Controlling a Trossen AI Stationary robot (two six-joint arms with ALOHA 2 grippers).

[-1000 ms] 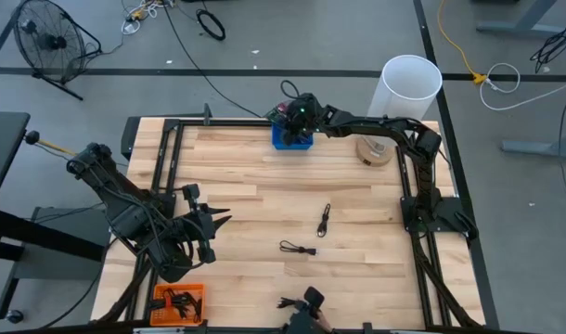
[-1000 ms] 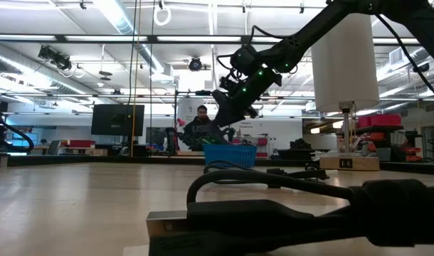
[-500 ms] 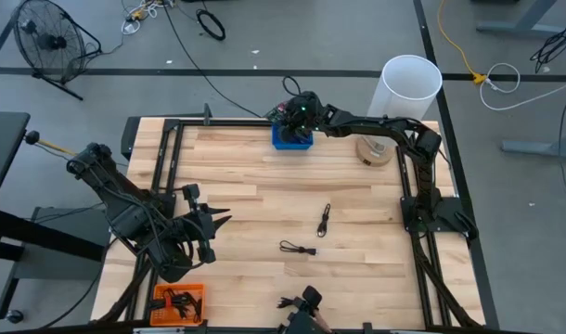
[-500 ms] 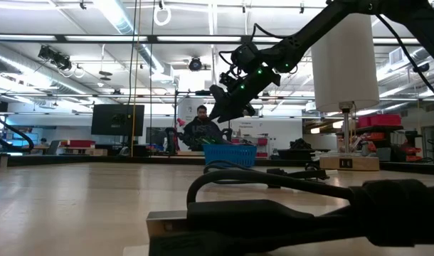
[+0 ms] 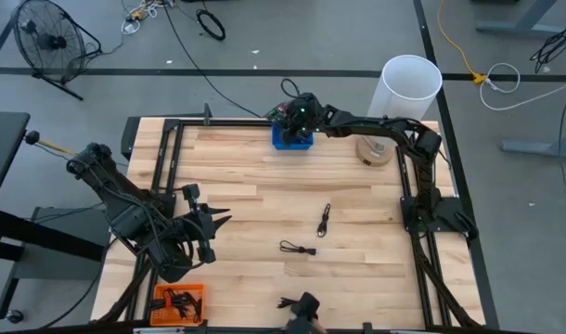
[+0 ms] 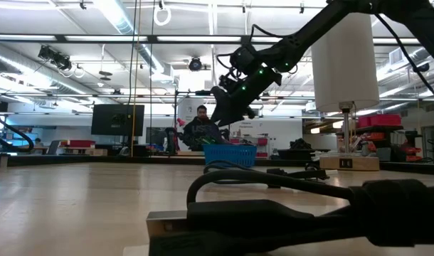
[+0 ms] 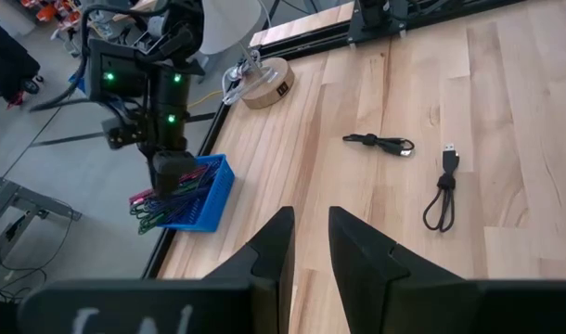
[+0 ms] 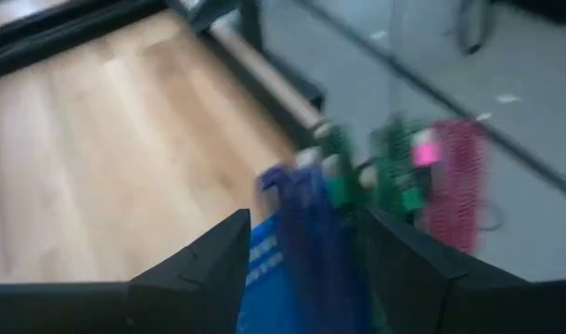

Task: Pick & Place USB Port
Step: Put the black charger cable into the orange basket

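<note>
Two black USB cables (image 5: 325, 219) (image 5: 299, 248) lie flat on the wooden table's middle; the left wrist view shows them too (image 7: 383, 143) (image 7: 443, 190). A blue basket (image 5: 292, 139) at the far edge holds coloured cables (image 7: 158, 199). My right gripper (image 5: 298, 122) hovers just above the basket, open, its fingers spread over the cables (image 8: 306, 223) with nothing between them. My left gripper (image 5: 225, 219) waits at the table's left, raised and pointing toward the middle. A narrow gap shows between its fingers (image 7: 308, 223), and nothing is in it.
A white lamp (image 5: 411, 85) stands at the far right corner, with its round wooden base on the table. An orange tray (image 5: 179, 301) with black pieces sits at the near left. A thick black cable (image 6: 288, 206) lies at the near edge.
My right gripper has opened above the blue basket, staying over the same spot.
</note>
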